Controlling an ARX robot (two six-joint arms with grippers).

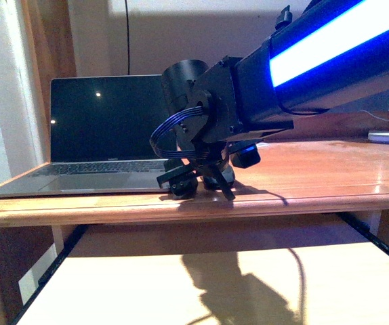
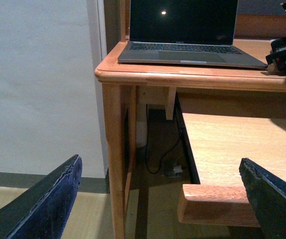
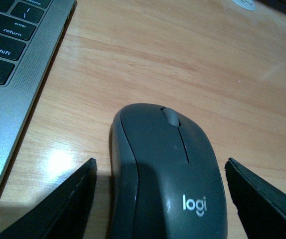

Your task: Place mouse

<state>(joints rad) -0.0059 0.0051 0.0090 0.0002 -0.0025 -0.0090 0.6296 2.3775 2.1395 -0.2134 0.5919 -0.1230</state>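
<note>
Clearly the main risk is a snag. The right gripper (image 3: 161, 164) is spread, one of its fingers (image 3: 58, 204) on either side of the mouse (image 3: 168, 174), and the gaps look narrow, tighter on the side away from the laptop (image 3: 13, 74). If the arm pulls away at a slant instead of straight up, I judge that a fingertip could catch the smooth shell and drag or spin the mouse out of place. A push toward 9 o'clock in the front view would knock it against the laptop's edge. A pull toward 6 o'clock may be worse, since the gripper works close to the front lip of the desk (image 3: 158, 59), and the mouse could slide off onto the shelf below. Closing again by mistake would simply lift it back up.

The mouse lies flat on the desk at the laptop's 3 o'clock in the front view, just beside it with a strip of bare wood between. It sits between the two spread fingers, wheel end pointing away from the wrist, and neither finger visibly presses it. In the front view the gripper hides it.

The left gripper (image 2: 160, 160) is also spread wide, holds nothing, and hangs low, well apart from the mouse, out at the desk's 8 o'clock.
</note>
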